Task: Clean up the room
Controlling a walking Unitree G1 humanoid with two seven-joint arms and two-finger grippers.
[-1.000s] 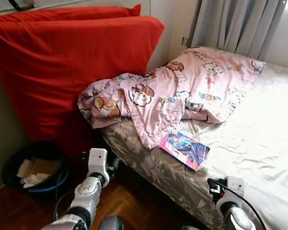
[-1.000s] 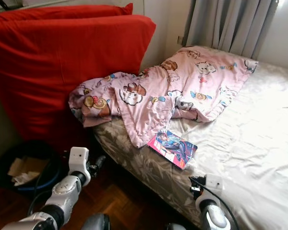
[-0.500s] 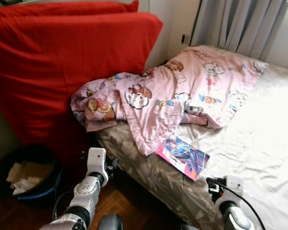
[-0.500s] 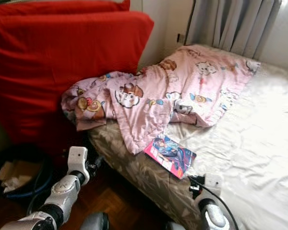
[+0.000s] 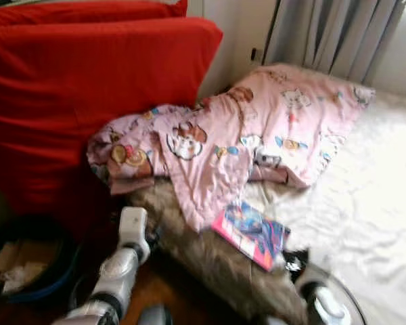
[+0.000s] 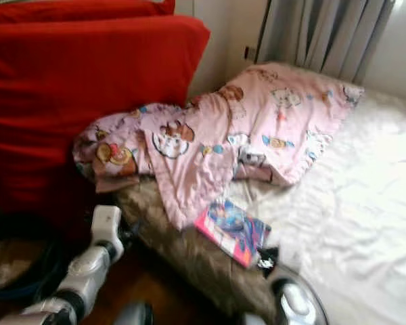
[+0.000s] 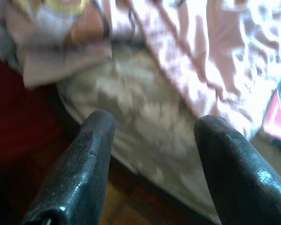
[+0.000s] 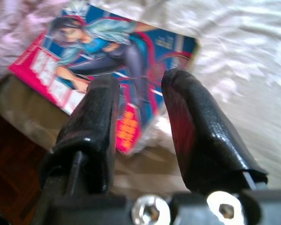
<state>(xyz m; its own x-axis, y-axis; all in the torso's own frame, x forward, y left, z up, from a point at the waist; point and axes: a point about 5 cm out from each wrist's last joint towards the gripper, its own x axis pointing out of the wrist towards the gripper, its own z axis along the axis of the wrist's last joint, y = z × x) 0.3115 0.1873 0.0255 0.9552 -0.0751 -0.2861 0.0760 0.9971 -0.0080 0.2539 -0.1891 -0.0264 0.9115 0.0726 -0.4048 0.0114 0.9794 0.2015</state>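
Note:
A glossy comic magazine (image 5: 252,233) with a pink and blue cover lies flat at the near edge of the bed, just below a crumpled pink cartoon-print blanket (image 5: 257,132). My right gripper (image 8: 140,108) is open and hovers just short of the magazine (image 8: 117,51), its fingers over the near corner with nothing between them. In the left eye view that gripper (image 5: 294,261) sits right next to the magazine. My left gripper (image 7: 152,154) is open and low beside the bed, facing the patterned mattress side (image 7: 131,108). The left arm (image 5: 125,254) is over the wooden floor.
Big red cushions (image 5: 88,81) stand against the wall to the left of the bed. A dark bin (image 5: 24,267) with paper scraps sits on the floor at far left. White sheet (image 5: 365,196) covers the bed's right part, with grey curtains (image 5: 338,34) behind it.
The whole picture has shifted and blurred, so the camera is moving. The magazine now lies lower in view and closer to my right gripper. Both grippers remain open.

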